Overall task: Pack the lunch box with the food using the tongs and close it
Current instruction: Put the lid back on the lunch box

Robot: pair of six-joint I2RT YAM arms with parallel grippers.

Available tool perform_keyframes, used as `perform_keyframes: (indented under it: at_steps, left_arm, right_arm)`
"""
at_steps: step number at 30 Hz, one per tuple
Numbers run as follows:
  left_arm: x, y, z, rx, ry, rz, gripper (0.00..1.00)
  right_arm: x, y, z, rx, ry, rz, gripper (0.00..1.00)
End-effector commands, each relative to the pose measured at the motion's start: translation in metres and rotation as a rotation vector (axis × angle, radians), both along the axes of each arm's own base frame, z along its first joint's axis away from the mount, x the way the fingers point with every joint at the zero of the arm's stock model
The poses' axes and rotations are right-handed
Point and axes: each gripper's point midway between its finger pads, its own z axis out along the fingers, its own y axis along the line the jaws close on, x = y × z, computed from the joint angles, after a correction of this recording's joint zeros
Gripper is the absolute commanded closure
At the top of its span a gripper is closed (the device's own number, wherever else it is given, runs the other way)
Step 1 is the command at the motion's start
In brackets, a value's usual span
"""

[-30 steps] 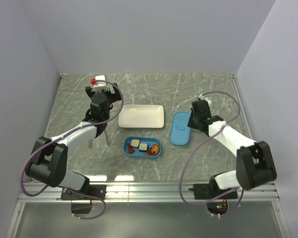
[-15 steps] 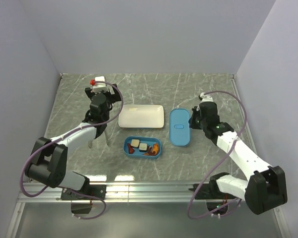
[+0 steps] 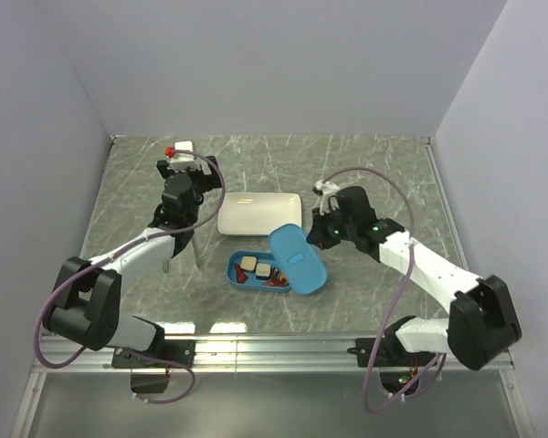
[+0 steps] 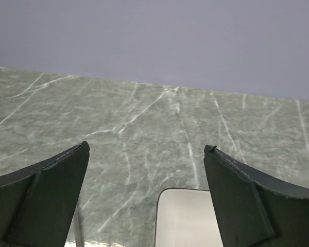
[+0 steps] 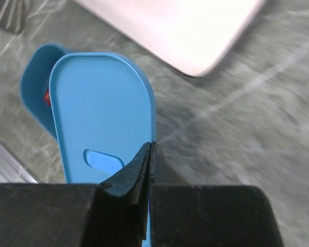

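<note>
Now the lid (image 3: 298, 258) has swung left over the lunch box (image 3: 233, 274). To close it, the right tool (image 5: 150, 154) pinches the lid's rim; the left tool (image 4: 147, 148) waits wide open.

Bright blue lunch box (image 3: 233, 272) and matching blue lid (image 3: 298, 258), whitish-tan cubes (image 3: 247, 264) with dark edges, orange-red bits (image 3: 276, 284), plain white plate (image 3: 259, 214), grey-green marbled table (image 3: 384, 173) with white veins, white-and-black arms (image 3: 146, 245), purple cables (image 3: 43, 321), pale lilac walls (image 3: 274, 64)

The lid (image 3: 298, 258) hides the lunch box's (image 3: 232, 268) right end (some food (image 3: 247, 264) too); left wrist view crops the white plate (image 4: 188, 218).
</note>
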Motion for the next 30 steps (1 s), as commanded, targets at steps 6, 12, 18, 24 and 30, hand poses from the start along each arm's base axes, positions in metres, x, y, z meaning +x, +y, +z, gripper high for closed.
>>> perform_keyframes:
  at_steps: [6, 12, 18, 24, 30]
  left_arm:
    - [-0.015, -0.037, 0.027, 0.017, -0.095, -0.223, 0.01]
    - [-0.023, -0.045, 0.025, 0.026, -0.094, -0.270, 0.01]
    - [-0.028, -0.040, 0.024, 0.020, -0.092, -0.245, 0.01]
    - [-0.029, -0.035, 0.019, 0.017, -0.069, -0.215, 0.01]
    - [-0.034, -0.031, 0.014, 0.001, -0.049, -0.197, 0.01]
  right_arm:
    - [0.025, 0.067, 0.025, 0.030, -0.079, 0.258, 1.00]
    - [0.028, 0.090, 0.014, 0.002, -0.068, 0.385, 1.00]
    - [0.018, 0.108, 0.000, -0.025, -0.046, 0.513, 1.00]
    - [0.008, 0.120, -0.008, -0.034, -0.033, 0.616, 1.00]
    - [0.009, 0.132, -0.019, -0.067, -0.020, 0.679, 1.00]
